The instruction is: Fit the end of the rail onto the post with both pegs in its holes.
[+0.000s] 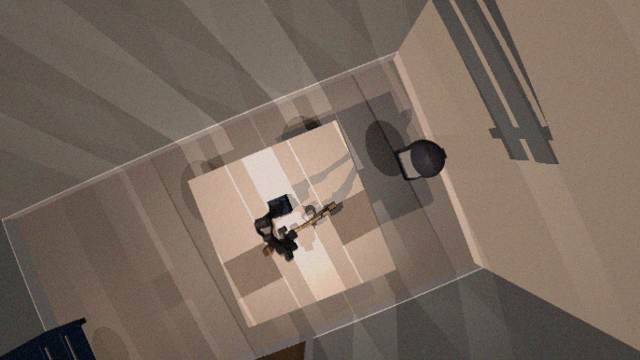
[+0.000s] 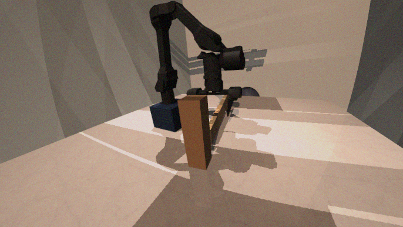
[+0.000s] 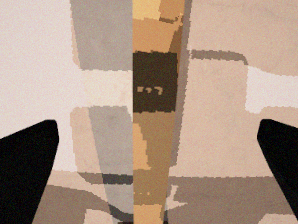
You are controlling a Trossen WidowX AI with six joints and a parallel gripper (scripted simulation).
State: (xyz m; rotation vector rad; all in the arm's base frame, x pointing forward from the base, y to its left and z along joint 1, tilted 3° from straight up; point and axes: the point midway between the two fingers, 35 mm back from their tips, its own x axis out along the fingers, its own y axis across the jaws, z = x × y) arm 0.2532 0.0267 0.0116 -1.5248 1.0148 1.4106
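The wooden post [image 1: 268, 251] [image 2: 192, 132] stands upright, with its back to the exterior view; its pegs are hidden. The long wooden rail [image 1: 305, 224] [image 2: 217, 122] [image 3: 155, 130] runs away from the post's side to the low footboard block [image 1: 333, 205] at its far end. The rail's near end is hidden by the arm in the top view and by the post in the exterior view. My gripper [image 1: 287, 232] [image 2: 218, 109] [image 3: 162, 129] is open and points down over the rail. In the wrist view the rail passes between the wide-open fingers, with a gap on each side.
The arm's dark blue base block [image 1: 283, 203] [image 2: 165, 117] stands beside the rail and post. The arm arches above them. A dark round-topped object [image 1: 426, 159] [image 2: 249, 91] is beyond the table's far edge. Strong shadows cross the table [image 1: 326, 280] [image 2: 103, 191].
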